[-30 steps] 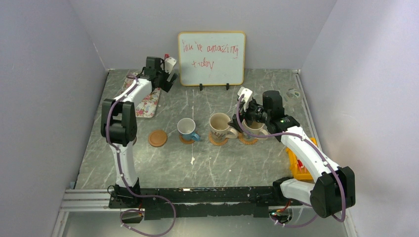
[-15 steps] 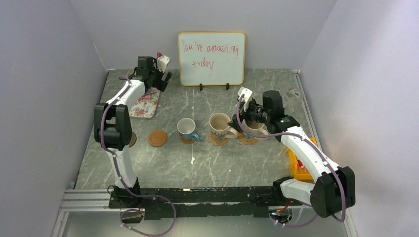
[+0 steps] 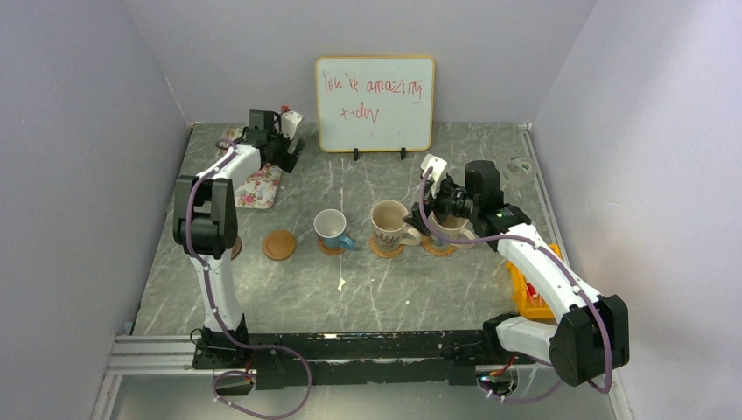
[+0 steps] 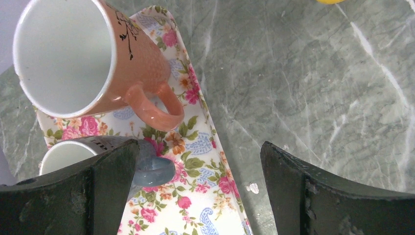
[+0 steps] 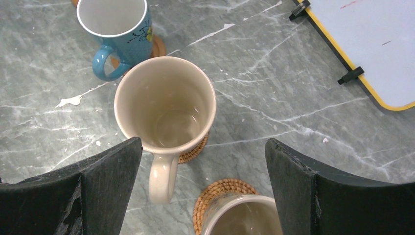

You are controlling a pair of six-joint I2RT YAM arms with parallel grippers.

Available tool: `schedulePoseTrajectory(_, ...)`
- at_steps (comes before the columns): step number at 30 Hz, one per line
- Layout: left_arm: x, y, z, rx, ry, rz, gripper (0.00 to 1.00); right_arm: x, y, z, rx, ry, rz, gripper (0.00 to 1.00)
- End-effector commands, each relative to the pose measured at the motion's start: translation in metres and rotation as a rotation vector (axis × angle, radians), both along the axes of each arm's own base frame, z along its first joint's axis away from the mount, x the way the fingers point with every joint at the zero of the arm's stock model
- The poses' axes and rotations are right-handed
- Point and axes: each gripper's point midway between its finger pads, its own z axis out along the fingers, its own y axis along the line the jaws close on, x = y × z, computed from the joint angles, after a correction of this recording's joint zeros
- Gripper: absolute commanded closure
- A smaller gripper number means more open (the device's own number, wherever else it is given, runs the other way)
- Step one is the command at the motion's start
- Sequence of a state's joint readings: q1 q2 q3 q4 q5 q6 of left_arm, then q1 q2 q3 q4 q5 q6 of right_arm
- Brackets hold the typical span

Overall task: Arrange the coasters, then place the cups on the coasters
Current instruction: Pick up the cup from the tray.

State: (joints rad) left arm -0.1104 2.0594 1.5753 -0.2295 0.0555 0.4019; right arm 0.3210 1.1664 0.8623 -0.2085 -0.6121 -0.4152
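Two cups stand on the floral tray (image 4: 205, 196): an orange-brown one (image 4: 98, 54) and a small grey one (image 4: 68, 152). My left gripper (image 4: 198, 156) hangs open over that tray (image 3: 262, 184), its left finger just beside the grey cup's handle, holding nothing. A blue-handled cup (image 3: 331, 229) and a cream cup (image 3: 389, 226) each sit on a coaster. Another cream cup (image 5: 244, 215) sits on a woven coaster (image 5: 215, 193) below my open right gripper (image 5: 203, 161). A bare tan coaster (image 3: 280, 245) lies left of the row, a dark brown one (image 3: 234, 249) half hidden by the left arm.
A whiteboard (image 3: 374, 103) leans against the back wall. An orange-yellow bin (image 3: 529, 293) sits at the right edge under the right arm. A clear object (image 3: 521, 166) lies in the back right corner. A white scrap (image 3: 340, 283) lies on the grey marbled table.
The left arm's wrist swung slightly over the far end of the tray, up and left, then back down. The right arm and all cups stayed put.
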Motion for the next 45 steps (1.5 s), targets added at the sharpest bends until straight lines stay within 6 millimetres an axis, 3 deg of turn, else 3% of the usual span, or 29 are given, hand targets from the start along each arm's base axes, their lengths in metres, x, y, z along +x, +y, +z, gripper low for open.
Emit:
schedulePoseTrajectory(1,0.001,0.006,-0.007,0.019,-0.004,0.013,0.00,0.000,0.004,0.014,0.031,-0.036,0.023,0.00)
schedulePoseTrajectory(13,-0.010,0.026,-0.017,0.071,0.029,0.038,0.00,-0.002,0.005,0.014,0.034,-0.035,0.029,0.00)
schedulePoseTrajectory(20,-0.013,0.061,-0.014,0.096,0.012,0.120,0.00,-0.002,0.005,0.014,0.037,-0.033,0.030,0.00)
schedulePoseTrajectory(32,-0.013,0.084,-0.022,0.121,0.035,0.171,0.00,-0.002,0.004,0.015,0.040,-0.032,0.028,0.00)
schedulePoseTrajectory(35,-0.015,0.101,-0.019,0.117,0.035,0.200,0.00,-0.002,0.004,0.015,0.039,-0.031,0.030,0.00)
schedulePoseTrajectory(41,-0.020,0.110,-0.018,0.121,0.048,0.210,0.00,-0.003,0.005,0.015,0.040,-0.031,0.032,0.00)
schedulePoseTrajectory(45,-0.016,0.101,-0.009,0.032,0.023,0.183,0.00,-0.003,0.005,0.015,0.041,-0.031,0.033,0.00)
